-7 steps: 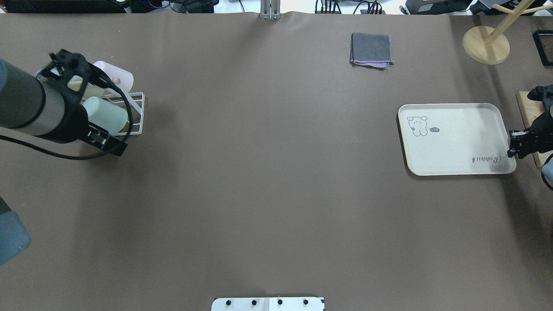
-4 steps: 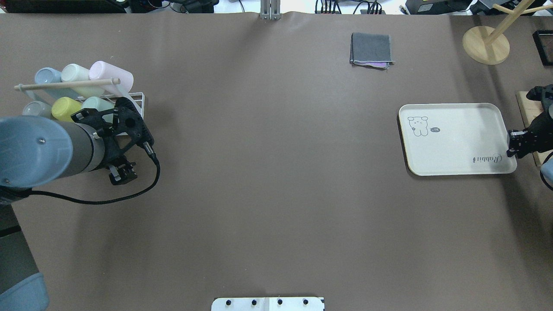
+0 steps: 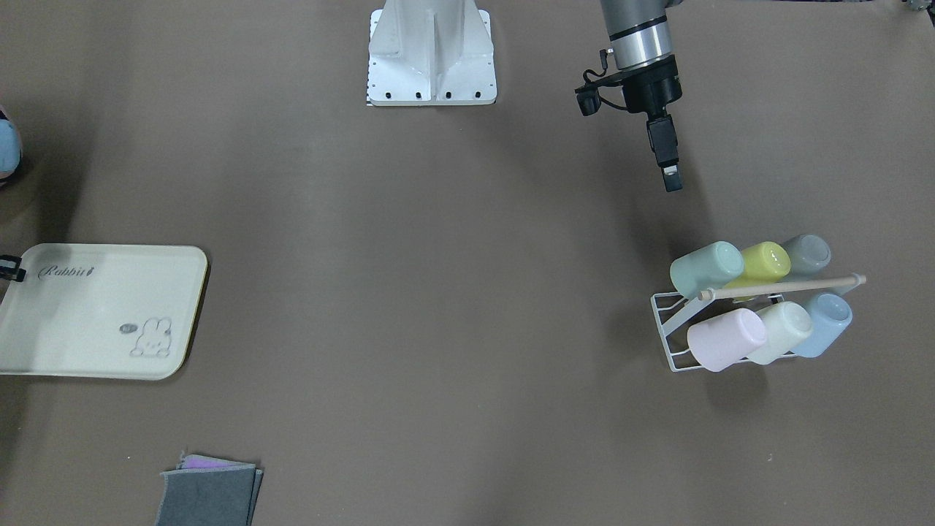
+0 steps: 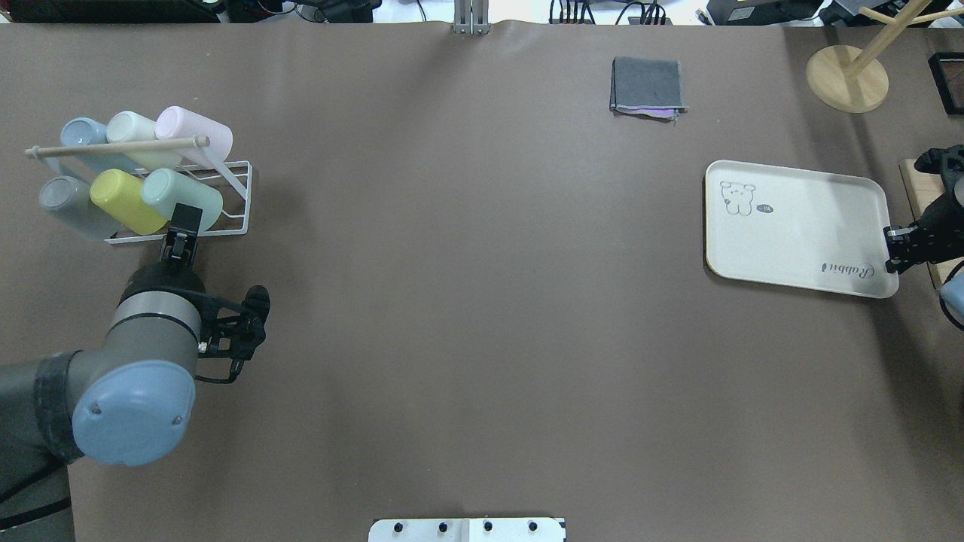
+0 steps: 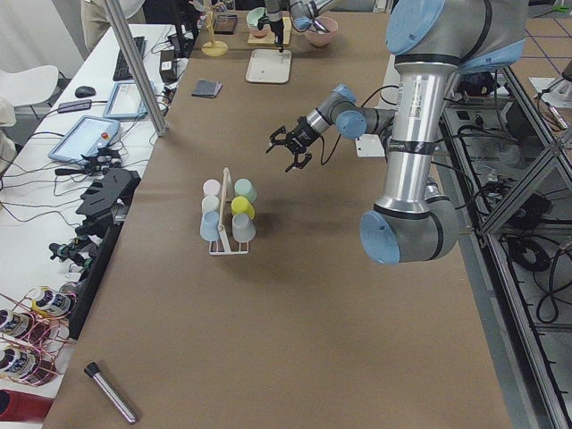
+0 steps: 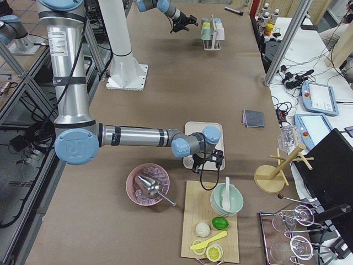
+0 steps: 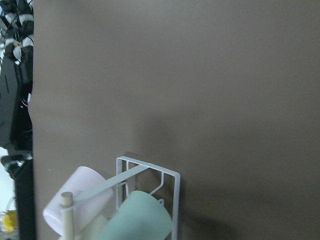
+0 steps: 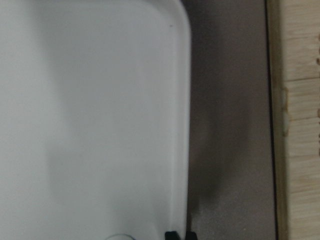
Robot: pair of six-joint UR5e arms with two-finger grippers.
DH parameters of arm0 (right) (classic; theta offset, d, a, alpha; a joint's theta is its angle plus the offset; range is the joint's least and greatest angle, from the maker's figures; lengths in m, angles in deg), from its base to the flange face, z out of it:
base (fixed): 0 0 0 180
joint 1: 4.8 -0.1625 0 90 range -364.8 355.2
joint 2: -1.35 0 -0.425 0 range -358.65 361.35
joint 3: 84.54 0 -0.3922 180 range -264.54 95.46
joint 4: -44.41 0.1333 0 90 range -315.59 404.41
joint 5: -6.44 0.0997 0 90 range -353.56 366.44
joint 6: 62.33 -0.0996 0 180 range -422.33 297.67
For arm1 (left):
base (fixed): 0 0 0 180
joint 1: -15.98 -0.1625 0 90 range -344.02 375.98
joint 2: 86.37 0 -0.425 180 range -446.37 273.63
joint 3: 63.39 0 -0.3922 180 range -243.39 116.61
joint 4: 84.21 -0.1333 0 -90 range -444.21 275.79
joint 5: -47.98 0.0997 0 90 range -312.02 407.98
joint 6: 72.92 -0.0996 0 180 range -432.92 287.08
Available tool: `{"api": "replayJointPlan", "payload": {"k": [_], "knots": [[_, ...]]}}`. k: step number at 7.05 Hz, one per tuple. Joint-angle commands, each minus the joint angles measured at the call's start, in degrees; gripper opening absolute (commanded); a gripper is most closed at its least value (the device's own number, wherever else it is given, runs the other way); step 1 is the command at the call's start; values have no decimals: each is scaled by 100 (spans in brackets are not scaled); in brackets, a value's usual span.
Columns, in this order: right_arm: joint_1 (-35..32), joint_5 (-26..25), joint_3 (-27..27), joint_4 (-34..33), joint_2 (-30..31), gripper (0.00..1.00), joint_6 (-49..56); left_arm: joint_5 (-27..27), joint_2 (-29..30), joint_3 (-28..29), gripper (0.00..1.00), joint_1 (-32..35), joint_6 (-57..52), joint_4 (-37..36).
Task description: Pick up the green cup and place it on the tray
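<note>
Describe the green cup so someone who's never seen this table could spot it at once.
At the table's end on the robot's left stands a white wire rack with a wooden rod, holding six pastel cups in two rows. In the row nearer the robot, the green cup is the end one toward the table's middle: pale mint, beside the yellow cup.

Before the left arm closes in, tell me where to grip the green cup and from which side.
Likely best: grip the green cup across its side wall, coming from above on the robot's side, where the left gripper is. It lies tilted at the rack's end; the yellow cup crowds its left, while its top and right are bare.
</note>
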Motion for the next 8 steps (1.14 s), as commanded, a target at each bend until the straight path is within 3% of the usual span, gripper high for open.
{"api": "replayJointPlan", "payload": {"k": [1, 4, 8], "knots": [[-4, 18, -35, 13, 17, 0, 6, 1165, -201, 520, 98, -454, -583, -4], [-152, 403, -638, 14, 87, 0, 15, 2098, -184, 1067, 98, -561, -2161, -22], [-145, 783, -1484, -4, -9, 0, 6, 2372, -87, 1639, 98, -290, -2491, -22]]}}
